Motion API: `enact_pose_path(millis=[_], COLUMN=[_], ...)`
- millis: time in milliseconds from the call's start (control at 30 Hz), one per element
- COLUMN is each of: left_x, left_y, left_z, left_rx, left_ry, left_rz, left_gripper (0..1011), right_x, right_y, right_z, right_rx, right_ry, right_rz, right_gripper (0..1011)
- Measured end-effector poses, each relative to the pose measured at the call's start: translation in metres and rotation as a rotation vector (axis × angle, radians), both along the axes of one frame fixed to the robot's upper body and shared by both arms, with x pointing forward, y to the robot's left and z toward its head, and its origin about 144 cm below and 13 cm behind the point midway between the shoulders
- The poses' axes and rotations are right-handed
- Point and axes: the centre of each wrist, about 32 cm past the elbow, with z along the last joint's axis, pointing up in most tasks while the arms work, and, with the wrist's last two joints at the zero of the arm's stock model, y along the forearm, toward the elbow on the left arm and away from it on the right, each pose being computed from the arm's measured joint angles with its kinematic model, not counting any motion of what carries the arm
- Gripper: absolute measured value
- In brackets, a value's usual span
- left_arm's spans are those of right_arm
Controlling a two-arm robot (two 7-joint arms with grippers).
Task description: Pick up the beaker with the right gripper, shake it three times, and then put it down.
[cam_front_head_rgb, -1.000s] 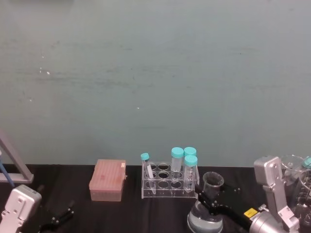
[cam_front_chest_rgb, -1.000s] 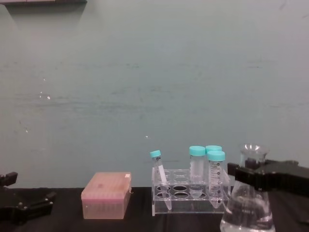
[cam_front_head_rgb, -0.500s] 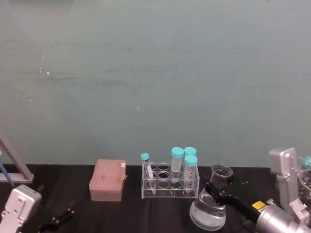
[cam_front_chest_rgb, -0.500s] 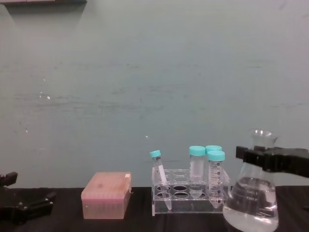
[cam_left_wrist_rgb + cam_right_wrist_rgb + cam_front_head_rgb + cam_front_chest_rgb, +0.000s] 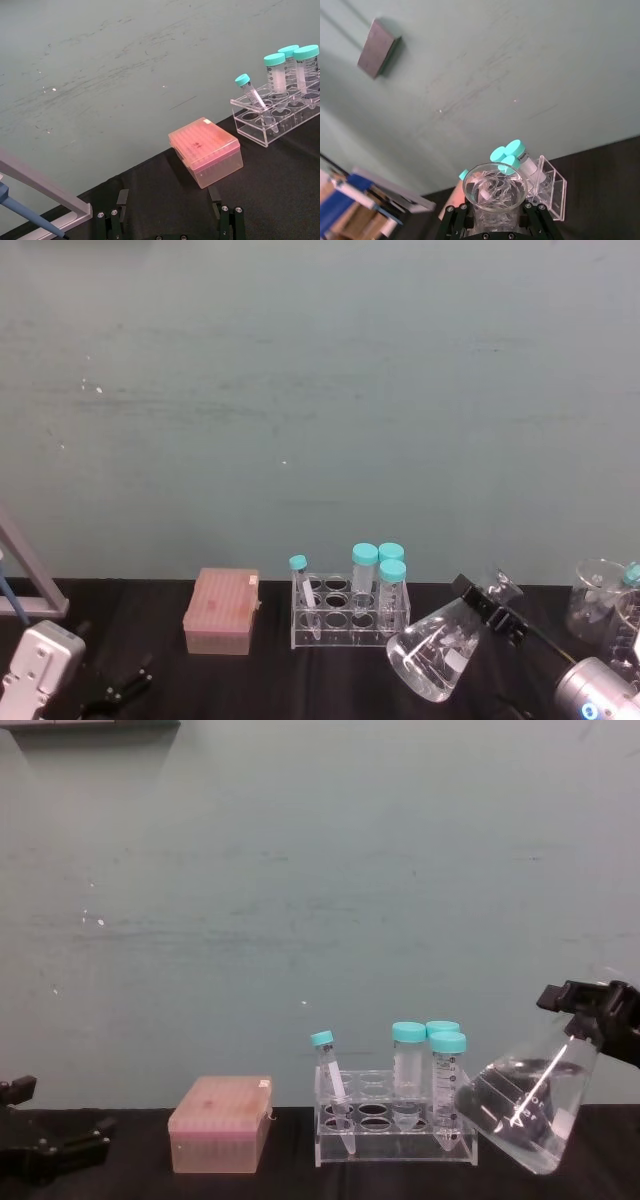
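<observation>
The beaker (image 5: 435,660) has swung up and tipped steeply, neck pinched in the right hand (image 5: 490,608). A wider swing could spill it or clip the tube rack (image 5: 350,625) beside that hand; the left hand (image 5: 169,200) idles, spread.

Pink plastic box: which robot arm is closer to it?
Left. The left gripper sits close by, left of the pink plastic box; the right gripper is past the clear tube rack, jaws shut on the tilted clear glass flask.

The clear beaker (image 5: 437,658), seemingly holding liquid, hangs tilted, neck clamped by the right gripper (image 5: 487,604).
</observation>
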Motion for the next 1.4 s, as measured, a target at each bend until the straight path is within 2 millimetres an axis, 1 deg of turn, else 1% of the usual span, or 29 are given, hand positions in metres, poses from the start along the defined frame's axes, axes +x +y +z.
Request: enact_pose_path(millis=[200, 300, 367, 467, 533, 567, 600, 700, 733, 800, 833, 900, 933, 1033, 1067, 1133, 1167, 1233, 1400], left_x=[0.0, 0.0, 0.0, 0.0, 0.0, 0.0, 0.0, 0.0, 0.0, 0.0, 0.0, 0.0, 0.0, 0.0, 0.0, 0.0, 0.0, 0.0, 0.0], left_y=[0.0, 0.0, 0.0, 0.0, 0.0, 0.0, 0.0, 0.0, 0.0, 0.0, 0.0, 0.0, 0.0, 0.0, 0.0, 0.0, 0.0, 0.0, 0.0], left_z=[0.0, 0.0, 0.0, 0.0, 0.0, 0.0, 0.0, 0.0, 0.0, 0.0, 0.0, 0.0, 0.0, 0.0, 0.0, 0.0, 0.0, 0.0, 0.0], left_rx=[0.0, 0.0, 0.0, 0.0, 0.0, 0.0, 0.0, 0.0, 0.0, 0.0, 0.0, 0.0, 0.0, 0.0, 0.0, 0.0, 0.0, 0.0, 0.0], left_ry=[0.0, 0.0, 0.0, 0.0, 0.0, 0.0, 0.0, 0.0, 0.0, 0.0, 0.0, 0.0, 0.0, 0.0, 0.0, 0.0, 0.0, 0.0, 0.0], left_rz=[0.0, 0.0, 0.0, 0.0, 0.0, 0.0, 0.0, 0.0, 0.0, 0.0, 0.0, 0.0, 0.0, 0.0, 0.0, 0.0, 0.0, 0.0, 0.0], left_gripper=[1000, 1000, 1000, 1000, 1000, 1000, 1000, 1000, 1000, 1000, 1000, 1000, 1000, 1000, 1000, 1000, 1000, 1000, 1000], right_x=[-0.003, -0.004, -0.004, -0.003, -0.001, -0.001, 0.001, 0.003, 0.004, 0.006, 0.007, 0.008, 0.009, 0.01, 0.011, 0.012, 0.012, 0.013, 0.014], right_y=[0.0, 0.0, 0.0, -0.001, -0.003, -0.004, -0.006, -0.011, -0.014, -0.018, -0.021, -0.024, -0.027, -0.031, -0.034, -0.036, -0.039, -0.042, -0.044], right_z=[-0.001, -0.001, -0.001, 0.0, 0.002, 0.002, 0.004, 0.007, 0.01, 0.012, 0.014, 0.016, 0.018, 0.02, 0.021, 0.021, 0.02, 0.02, 0.018], right_rx=[0.128, 0.158, 0.161, 0.087, -0.059, -0.106, -0.228, -0.422, -0.536, -0.656, -0.785, -0.895, -0.999, -1.166, -1.269, -1.358, -1.442, -1.539, -1.618], right_ry=[0.053, 0.061, 0.061, 0.036, -0.017, -0.039, -0.094, -0.192, -0.257, -0.327, -0.404, -0.47, -0.534, -0.642, -0.706, -0.761, -0.814, -0.874, -0.923], right_rz=[-0.025, -0.033, -0.034, -0.031, -0.021, -0.018, -0.007, 0.005, 0.008, 0.013, 0.008, 0.005, 0.0, 0.001, 0.003, 0.009, 0.012, 0.018, 0.027], right_gripper=[456, 456, 457, 456, 456, 456, 456, 457, 456, 456, 456, 456, 456, 456, 456, 456, 456, 456, 456])
